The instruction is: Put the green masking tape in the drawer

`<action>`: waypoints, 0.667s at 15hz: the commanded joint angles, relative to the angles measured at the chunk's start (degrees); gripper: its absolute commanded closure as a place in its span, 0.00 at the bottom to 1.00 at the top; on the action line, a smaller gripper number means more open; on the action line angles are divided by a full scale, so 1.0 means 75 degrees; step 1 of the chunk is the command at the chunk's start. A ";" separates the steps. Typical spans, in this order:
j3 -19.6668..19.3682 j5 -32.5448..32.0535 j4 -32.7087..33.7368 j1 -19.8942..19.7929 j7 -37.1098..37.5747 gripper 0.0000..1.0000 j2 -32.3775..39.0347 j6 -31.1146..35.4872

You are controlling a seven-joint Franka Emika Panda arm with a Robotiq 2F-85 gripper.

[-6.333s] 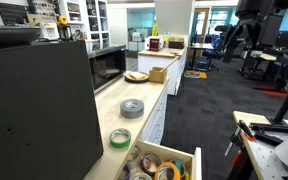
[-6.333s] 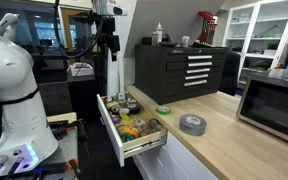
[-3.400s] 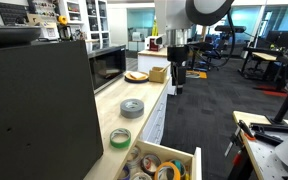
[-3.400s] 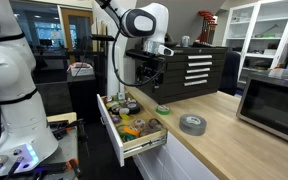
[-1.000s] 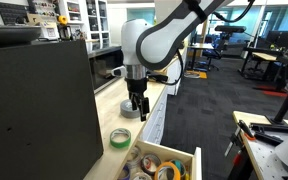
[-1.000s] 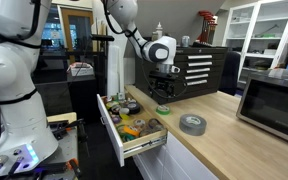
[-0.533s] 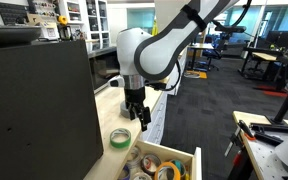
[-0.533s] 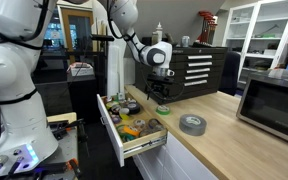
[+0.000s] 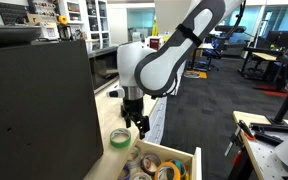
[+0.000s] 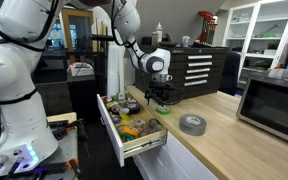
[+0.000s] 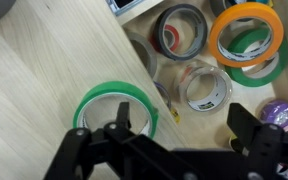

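Note:
The green masking tape (image 11: 109, 92) lies flat on the wooden counter, right by the counter edge next to the open drawer (image 9: 192, 165). It shows in both exterior views (image 9: 119, 138) (image 10: 163, 110). My gripper (image 11: 181, 130) is open and empty, hovering just above the tape. One finger (image 11: 117, 128) stands over the ring's near side, the other finger (image 11: 246, 125) is over the drawer. The drawer (image 10: 106, 118) holds several coloured tape rolls, among them an orange one (image 11: 246, 30).
A larger grey roll (image 10: 192, 124) lies further along the counter. A microwave (image 10: 274, 100) stands at the counter's far end. A black tool chest (image 10: 184, 70) stands on the counter. A plate (image 9: 136, 76) sits further back.
The arm has moved in from the open floor side to the counter and come down; the gripper now hangs over the green tape. The tape and the drawer have not moved.

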 commanded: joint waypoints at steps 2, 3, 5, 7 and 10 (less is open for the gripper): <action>0.0226 -0.0033 0.0257 -0.0195 -0.0517 0.00 0.0394 0.0355; 0.0248 -0.0024 0.0299 -0.0205 -0.0594 0.00 0.0446 0.0372; 0.0287 -0.0027 0.0405 -0.0205 -0.0730 0.00 0.0556 0.0370; 0.0327 -0.0012 0.0487 -0.0219 -0.0845 0.00 0.0634 0.0358; 0.0397 0.0048 0.0537 -0.0262 -0.0930 0.00 0.0737 0.0321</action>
